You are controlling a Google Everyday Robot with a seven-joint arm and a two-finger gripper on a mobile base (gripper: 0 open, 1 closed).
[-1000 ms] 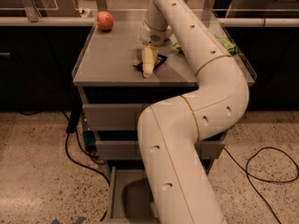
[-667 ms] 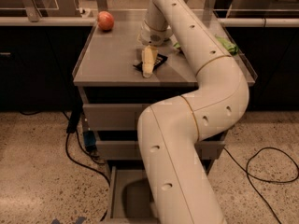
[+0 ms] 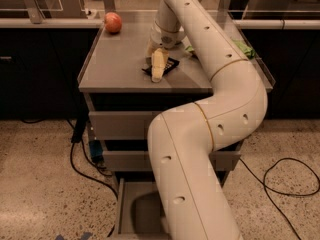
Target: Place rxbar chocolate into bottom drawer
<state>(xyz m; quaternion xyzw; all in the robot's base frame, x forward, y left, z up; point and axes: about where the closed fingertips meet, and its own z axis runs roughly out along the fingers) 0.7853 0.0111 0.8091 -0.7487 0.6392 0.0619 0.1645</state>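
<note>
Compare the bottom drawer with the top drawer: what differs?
The bottom drawer is pulled out, floor showing; the top drawer is shut, only its front showing. The bottom drawer sits lowest, the top drawer just under the cabinet top. Both grey. The gripper is at the rxbar chocolate up there.

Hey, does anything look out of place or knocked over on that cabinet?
Nothing stands out. The apple rests at the back left, the rxbar chocolate lies flat beneath the gripper, and the bottom drawer stands open.

Your gripper (image 3: 158, 66) is down at the cabinet top (image 3: 115, 64), over the rxbar chocolate (image 3: 172, 64), apparently touching it. The bottom drawer (image 3: 135, 211) stands open below. An apple (image 3: 113, 22) rests at the far-left corner.
</note>
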